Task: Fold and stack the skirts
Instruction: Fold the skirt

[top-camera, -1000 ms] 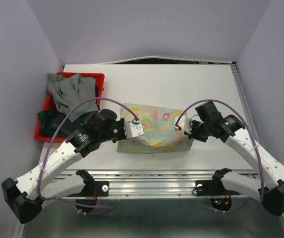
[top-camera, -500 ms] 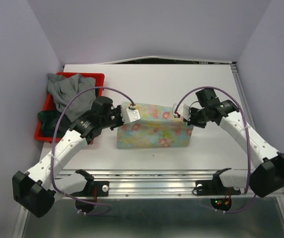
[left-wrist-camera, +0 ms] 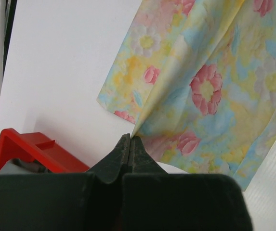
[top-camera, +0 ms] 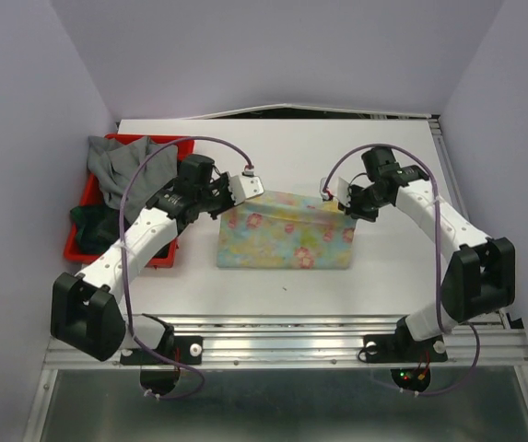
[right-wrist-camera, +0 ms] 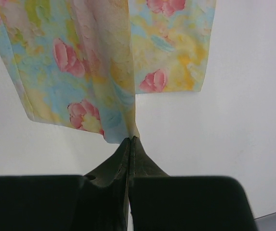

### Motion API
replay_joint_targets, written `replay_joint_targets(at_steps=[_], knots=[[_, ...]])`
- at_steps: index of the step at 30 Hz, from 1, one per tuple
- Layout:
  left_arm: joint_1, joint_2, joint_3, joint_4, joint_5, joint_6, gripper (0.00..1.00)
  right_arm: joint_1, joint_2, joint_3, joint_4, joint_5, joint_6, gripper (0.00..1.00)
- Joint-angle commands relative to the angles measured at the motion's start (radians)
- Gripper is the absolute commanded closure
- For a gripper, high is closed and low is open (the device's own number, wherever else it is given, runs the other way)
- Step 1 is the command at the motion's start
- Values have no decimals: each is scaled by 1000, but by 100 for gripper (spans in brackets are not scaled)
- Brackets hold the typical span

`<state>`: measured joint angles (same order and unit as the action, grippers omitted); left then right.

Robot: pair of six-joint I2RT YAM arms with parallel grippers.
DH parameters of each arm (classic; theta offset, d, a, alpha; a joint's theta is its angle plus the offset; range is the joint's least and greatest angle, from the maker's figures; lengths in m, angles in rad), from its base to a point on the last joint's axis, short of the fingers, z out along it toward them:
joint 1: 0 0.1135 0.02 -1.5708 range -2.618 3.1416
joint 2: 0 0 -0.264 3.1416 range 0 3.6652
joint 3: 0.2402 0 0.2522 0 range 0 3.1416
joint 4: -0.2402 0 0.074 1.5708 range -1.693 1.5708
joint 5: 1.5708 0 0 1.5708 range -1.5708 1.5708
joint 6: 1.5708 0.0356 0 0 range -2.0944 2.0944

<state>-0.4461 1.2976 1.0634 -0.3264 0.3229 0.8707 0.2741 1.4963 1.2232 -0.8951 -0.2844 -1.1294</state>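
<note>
left gripper [left-wrist-camera: 129, 138]: pinching floral skirt [top-camera: 287, 241] corner nearest red bin [top-camera: 173, 141] | right gripper [right-wrist-camera: 129, 140]: pinching corner farthest from bin | risk: thin pinch may slip, skewing fold

Soft crinkled cloth skirt [top-camera: 287, 235], glossy red plastic bin [top-camera: 87, 204], matt white table [top-camera: 337, 152]

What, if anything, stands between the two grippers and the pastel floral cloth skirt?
Nothing visible does. The left gripper and the right gripper are each shut on an edge of the pastel yellow-blue floral cloth skirt, on the white table.
</note>
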Motion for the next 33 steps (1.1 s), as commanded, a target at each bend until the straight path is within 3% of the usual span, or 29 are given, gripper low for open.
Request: replay_joint_targets(at_steps=[1,23,26,29,33], knots=[[40,34,53,49,4,11,100,-41,54,85,42,-16,-32,99],[121,454,194,236,-19,-64,100,-99,424,286,148,-81,33,92],[124,512,242,250,-34,-82,96,-108,459,311,166,-72,71,73],[124,563,292,251,-48,-96,76,-108,484,349,165,-73,146,42],[126,629,403,219,-94,-137,61,-118,490,444,162,-94,249,31]])
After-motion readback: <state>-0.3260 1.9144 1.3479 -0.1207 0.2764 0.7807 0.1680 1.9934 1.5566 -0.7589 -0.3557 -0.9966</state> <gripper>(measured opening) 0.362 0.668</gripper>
